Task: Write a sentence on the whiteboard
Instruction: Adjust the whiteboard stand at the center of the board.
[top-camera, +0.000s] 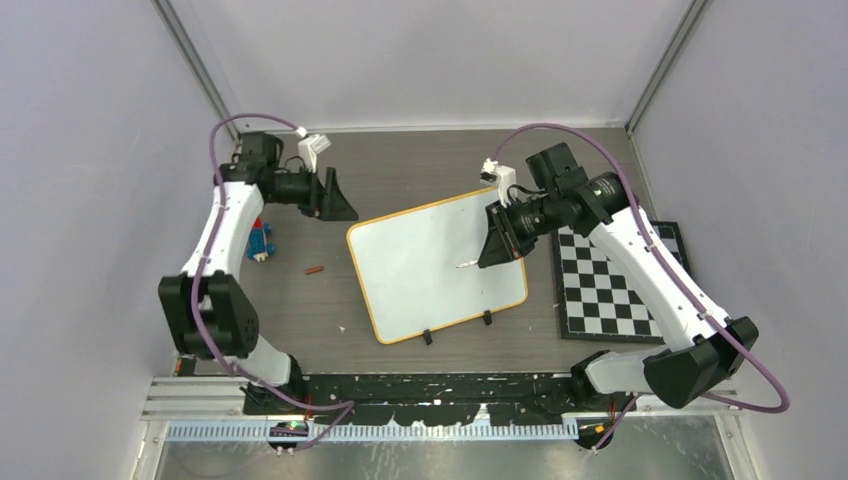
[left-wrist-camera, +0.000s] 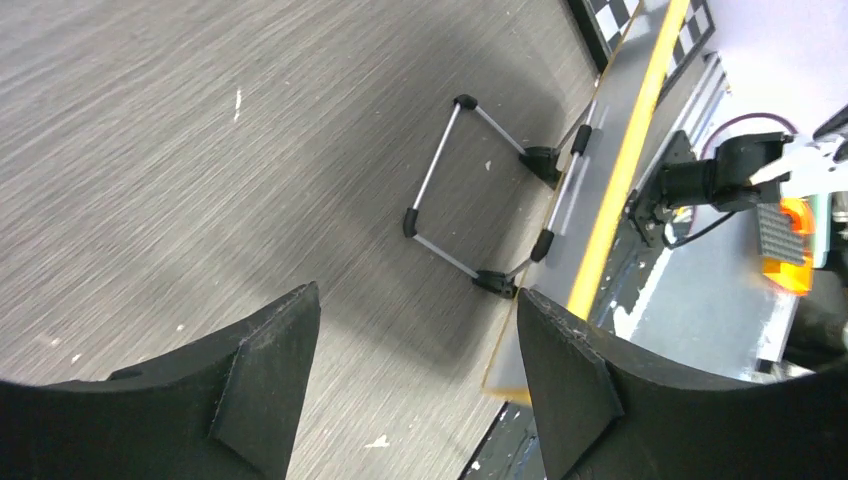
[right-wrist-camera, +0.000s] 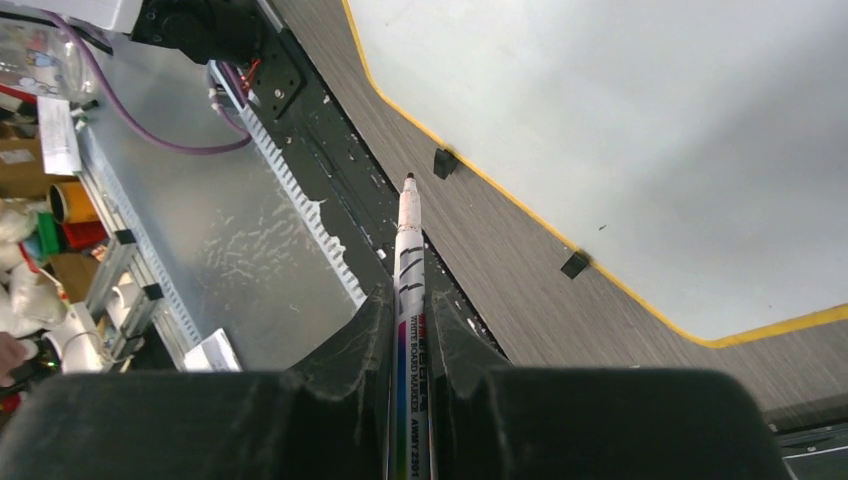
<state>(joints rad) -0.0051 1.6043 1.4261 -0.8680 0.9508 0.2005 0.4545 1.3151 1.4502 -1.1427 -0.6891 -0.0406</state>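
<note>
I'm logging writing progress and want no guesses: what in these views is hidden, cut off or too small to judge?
Top view: whether the marker tip touches the whiteboard; too small.
Top view: blue-and-red object, partly covered by the left arm.
Top view: checkered mat, partly hidden by the right arm.
Right wrist view: part of the whiteboard, cut off by the frame edges.
Left wrist view: whiteboard's face, seen almost edge-on.

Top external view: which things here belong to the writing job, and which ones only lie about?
For the job:
- whiteboard, blank
- marker, clamped in the right gripper

Lying about:
- checkered mat, right of the board
- blue and red toy, beside the left arm
- small red-brown piece, left of the board
</note>
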